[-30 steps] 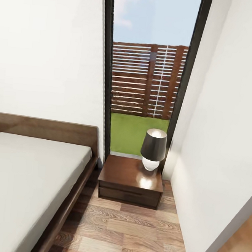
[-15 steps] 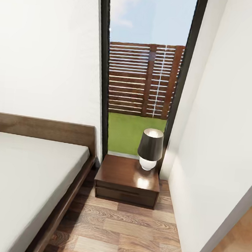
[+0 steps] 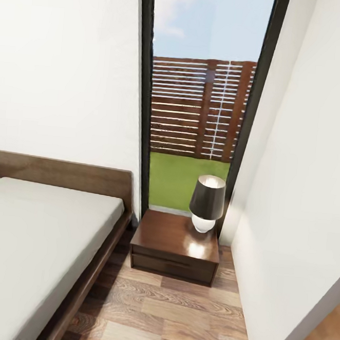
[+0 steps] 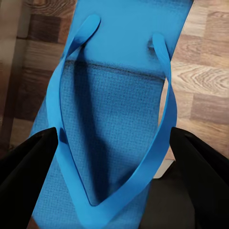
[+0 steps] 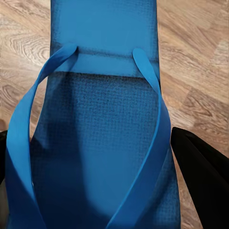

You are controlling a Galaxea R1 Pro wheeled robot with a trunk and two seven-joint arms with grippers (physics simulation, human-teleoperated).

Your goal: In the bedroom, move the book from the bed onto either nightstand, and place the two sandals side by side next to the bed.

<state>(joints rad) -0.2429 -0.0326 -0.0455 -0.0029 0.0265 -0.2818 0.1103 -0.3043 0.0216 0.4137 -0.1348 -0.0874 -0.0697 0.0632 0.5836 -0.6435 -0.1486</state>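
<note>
Two blue sandals, one at each of my wrists. In my left wrist view a sandal lies between my left gripper's black fingers, which stand wide at either edge of the sole, close against its sides; whether they actually press it I cannot tell. In my right wrist view the second sandal sits the same way within my right gripper, one dark finger at its edge, spread about as wide as the sole; firm contact is again unclear. Wood-plank floor shows beyond both soles. I can read no writing on either.

Farther off, from my head camera: one bed with a grey mattress at the left, one dark nightstand just beside its headboard end, carrying one lamp with a dark shade. Behind it stands one tall black-framed window, showing grass and a slatted fence.
</note>
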